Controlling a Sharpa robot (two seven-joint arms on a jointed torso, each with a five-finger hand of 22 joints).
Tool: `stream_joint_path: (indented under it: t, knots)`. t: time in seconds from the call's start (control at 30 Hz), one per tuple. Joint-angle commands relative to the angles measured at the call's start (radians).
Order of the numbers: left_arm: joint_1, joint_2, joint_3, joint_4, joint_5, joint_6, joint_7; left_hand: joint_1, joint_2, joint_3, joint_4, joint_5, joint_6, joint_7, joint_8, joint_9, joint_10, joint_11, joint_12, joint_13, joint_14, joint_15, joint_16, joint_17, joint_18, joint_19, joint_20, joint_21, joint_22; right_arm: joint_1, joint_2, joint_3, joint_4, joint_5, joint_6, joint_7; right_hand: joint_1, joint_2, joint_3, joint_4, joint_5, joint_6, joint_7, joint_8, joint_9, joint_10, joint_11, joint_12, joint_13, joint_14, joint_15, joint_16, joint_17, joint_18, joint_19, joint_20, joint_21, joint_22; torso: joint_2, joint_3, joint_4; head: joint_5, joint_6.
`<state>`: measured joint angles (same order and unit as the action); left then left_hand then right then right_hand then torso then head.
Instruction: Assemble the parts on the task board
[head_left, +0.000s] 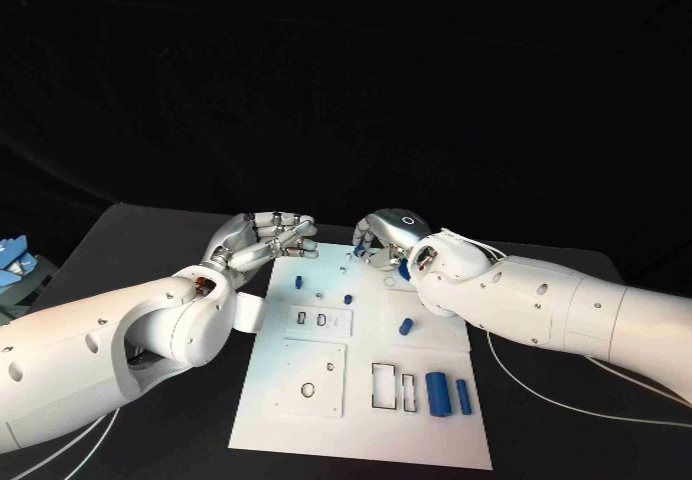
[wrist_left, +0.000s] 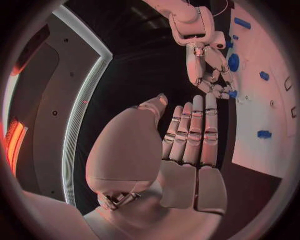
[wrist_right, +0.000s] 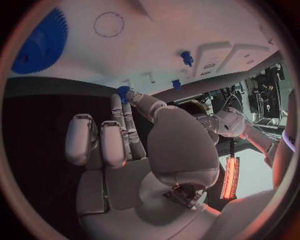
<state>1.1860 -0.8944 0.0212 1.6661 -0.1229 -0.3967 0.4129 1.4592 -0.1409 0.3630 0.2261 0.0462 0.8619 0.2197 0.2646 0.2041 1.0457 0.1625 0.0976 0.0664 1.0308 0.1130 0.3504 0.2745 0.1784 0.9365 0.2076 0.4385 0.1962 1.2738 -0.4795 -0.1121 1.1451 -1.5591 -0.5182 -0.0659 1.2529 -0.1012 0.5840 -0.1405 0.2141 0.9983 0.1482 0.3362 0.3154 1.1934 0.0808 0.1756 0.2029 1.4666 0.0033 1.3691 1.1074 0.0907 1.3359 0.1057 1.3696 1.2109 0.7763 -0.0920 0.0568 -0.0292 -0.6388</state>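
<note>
Right wrist view has the right hand (wrist_right: 134, 145) pinching a small blue gear (wrist_right: 122, 92) at the white board's (head_left: 361, 400) far edge; the left hand (head_left: 267, 240) hovers released, fingers apart.

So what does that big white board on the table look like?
The white board is a flat, smooth, plastic-looking plate lying on the black table between the two arms. It has rectangular and round cutouts and thin outlines. Small blue pieces sit on it, including two blue cylinders near its right edge. The right robot hand reaches over its far end, pinching a small blue piece.
</note>
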Motion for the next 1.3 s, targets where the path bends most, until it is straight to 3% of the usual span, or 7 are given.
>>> stream_joint_path:
  t: [0.03,0.73,1.3]
  knots:
    - [0.002,0.002,0.001,0.000,-0.007,0.019,0.004,-0.001,-0.007,0.008,0.000,0.004,0.004,0.005,-0.004,-0.001,0.005,0.005,-0.005,0.000,-0.008,0.001,-0.007,0.001,0.000,0.001,0.002,0.004,0.000,-0.001,0.004,0.000,0.002,0.002,-0.013,0.013,-0.002,-0.008,-0.001,0.006,-0.002,0.000,-0.002,0.003,0.002,-0.002,-0.007,0.001,0.001,0.021,-0.006,0.005,-0.001,-0.013,0.007,-0.001,0.004,0.000,0.000,0.0007,-0.0012,0.001,-0.001]
    - [0.004,0.005,0.001,0.000,-0.008,0.020,0.004,-0.001,-0.007,0.008,0.000,0.004,0.004,0.005,-0.004,-0.001,0.005,0.005,-0.005,0.000,-0.008,0.001,-0.007,0.001,0.000,0.001,0.002,0.004,0.000,-0.006,0.033,0.001,-0.025,0.008,-0.016,0.017,-0.004,-0.009,-0.001,0.008,-0.007,-0.002,-0.002,0.003,0.003,-0.003,-0.006,0.000,0.001,0.022,-0.006,0.006,0.001,-0.014,0.010,-0.001,0.006,0.005,0.002,-0.0020,-0.0002,0.006,-0.006]
    - [0.018,0.006,0.001,0.004,-0.009,0.021,0.003,-0.001,-0.008,0.010,-0.001,0.004,0.004,0.005,-0.005,-0.002,0.005,0.005,-0.008,0.000,-0.011,0.002,-0.010,0.002,0.000,-0.003,0.002,0.004,0.000,-0.017,0.059,0.000,-0.065,0.005,0.005,0.019,-0.007,-0.010,-0.001,0.011,-0.011,-0.006,-0.002,0.003,0.005,-0.006,-0.005,-0.001,0.002,0.021,-0.005,0.006,0.000,-0.014,0.008,-0.001,0.005,0.003,0.006,-0.0029,-0.0007,0.010,-0.011]
